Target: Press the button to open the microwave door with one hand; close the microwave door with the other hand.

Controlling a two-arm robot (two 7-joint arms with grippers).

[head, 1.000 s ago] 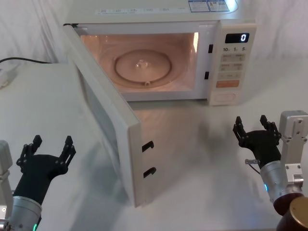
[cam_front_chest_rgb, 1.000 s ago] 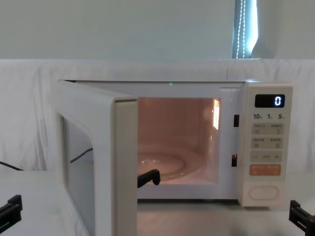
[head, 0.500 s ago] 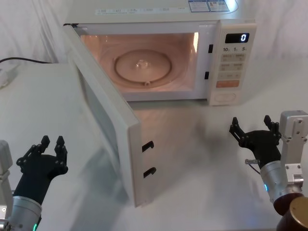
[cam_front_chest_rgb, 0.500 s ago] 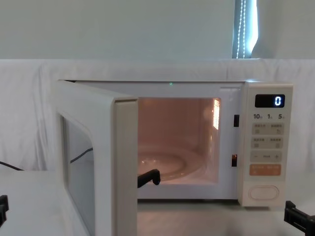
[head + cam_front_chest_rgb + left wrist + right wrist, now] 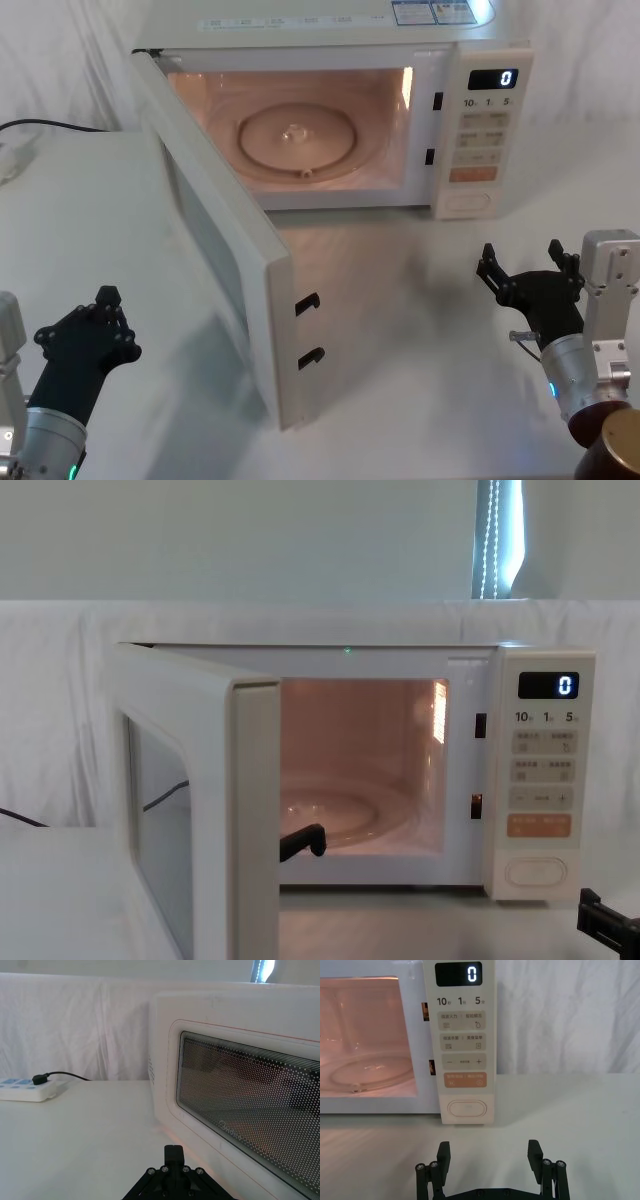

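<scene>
Changes since the earlier frames:
- Left tool (image 5: 107,300): fingers, spread a second ago, are now drawn together and clenched on nothing. It stands low on the near left of the worktop (image 5: 90,210), on the outer side of the door and apart from it.
- Right tool (image 5: 529,268): fingers released and spread wide, slightly wider than a second ago. Position almost unchanged, on the near right of the worktop.
- Microwave door (image 5: 215,235): unchanged, swung wide open toward the robot and hinged at the left.

Contents, left to right:
- White power strip (image 5: 27,1088) with black plug and cable, on the far left of the worktop near the white cloth backdrop.
- Left tool, as above. In the left wrist view its closed fingertips (image 5: 173,1152) point at the lower outer face of the door (image 5: 240,1110), whose dark dotted glass has a thin orange outline.
- Microwave door, standing between the left tool and the oven cavity; two black latch hooks (image 5: 309,328) project from its free edge.
- Oven cavity, lit, with glass turntable (image 5: 296,135) inside.
- Control panel: display reading 0, small beige keys, orange rectangular key (image 5: 465,1080).
- Button (image 5: 466,1108), cream, pill-shaped, at the foot of the panel. In the right wrist view it lies straight ahead of the right tool (image 5: 489,1150), well apart from it, with bare worktop between.
</scene>
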